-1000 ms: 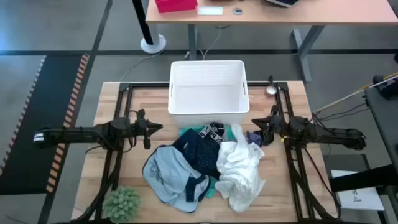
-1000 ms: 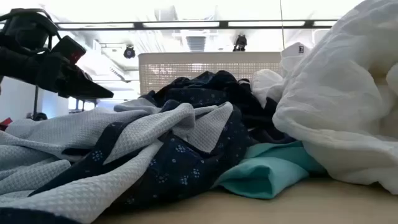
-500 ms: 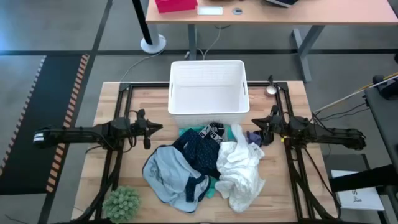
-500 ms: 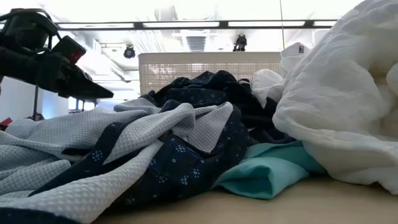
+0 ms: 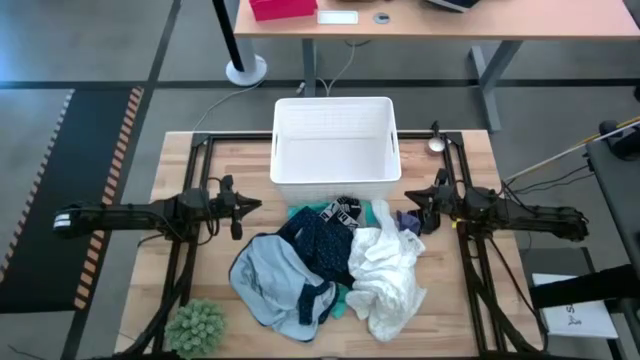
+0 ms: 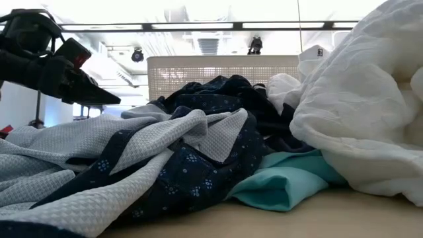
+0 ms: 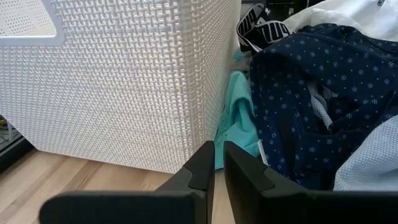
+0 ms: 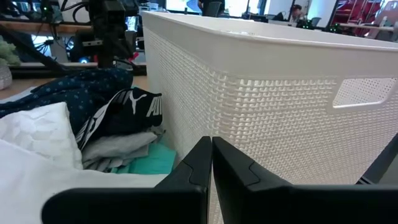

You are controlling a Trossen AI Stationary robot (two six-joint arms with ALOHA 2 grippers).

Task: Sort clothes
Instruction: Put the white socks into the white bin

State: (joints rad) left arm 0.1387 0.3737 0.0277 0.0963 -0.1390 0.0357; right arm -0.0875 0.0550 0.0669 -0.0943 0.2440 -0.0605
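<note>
The laundry basket (image 5: pixel 336 140) sits on the table (image 5: pixel 470 330) at twelve o'clock, and the pile of clothes lies just in front of it at six. In that pile, the patterned garment (image 5: pixel 322 245) is at centre, the waffle-knit garment (image 5: pixel 270 280) at eight o'clock of it, the crumpled shirt (image 5: pixel 390 275) at four, and the lettered waistband (image 5: pixel 343 212) at twelve, against the basket wall. The potted plant (image 5: pixel 196 326) sits at the table's seven o'clock corner. The left gripper (image 5: pixel 243 206) is at nine o'clock of the pile, the right gripper (image 5: pixel 411 212) at three.
</note>
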